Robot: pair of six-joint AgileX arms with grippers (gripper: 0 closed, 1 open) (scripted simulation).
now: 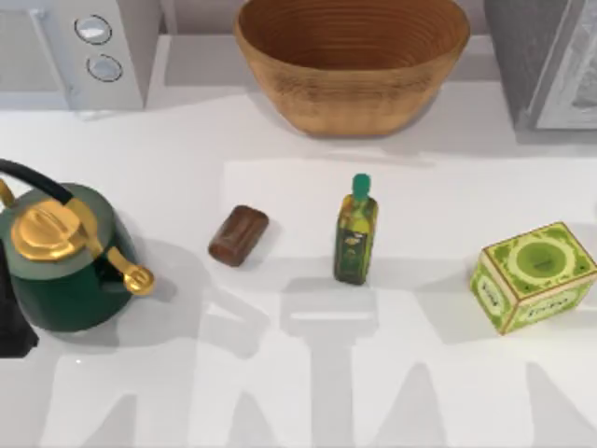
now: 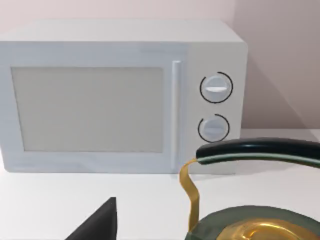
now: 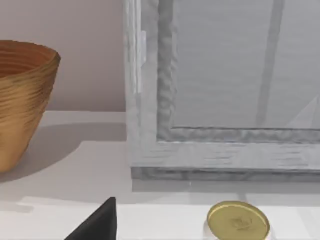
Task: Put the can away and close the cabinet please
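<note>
The can (image 1: 238, 235), a small gold-lidded cylinder, stands upright on the white table at the right, in front of the cabinet. Nothing touches it. The grey cabinet (image 1: 550, 65) stands at the back right, and its framed front (image 3: 225, 75) faces the right wrist camera. A dark part of my left arm (image 1: 11, 317) sits at the table's left edge beside the kettle, well left of the can. A dark wedge of my left gripper (image 2: 95, 225) shows low in the left wrist view. A similar wedge of my right gripper (image 3: 95, 225) shows in front of the cabinet.
A green-capped olive-oil bottle (image 1: 355, 229) stands left of the can. A green printed box (image 1: 534, 275) sits at the right. A green and gold kettle (image 1: 65, 257) is at the left, a wooden bowl-shaped basket (image 1: 352, 61) at the back, and a white microwave (image 2: 120, 95) at the back left.
</note>
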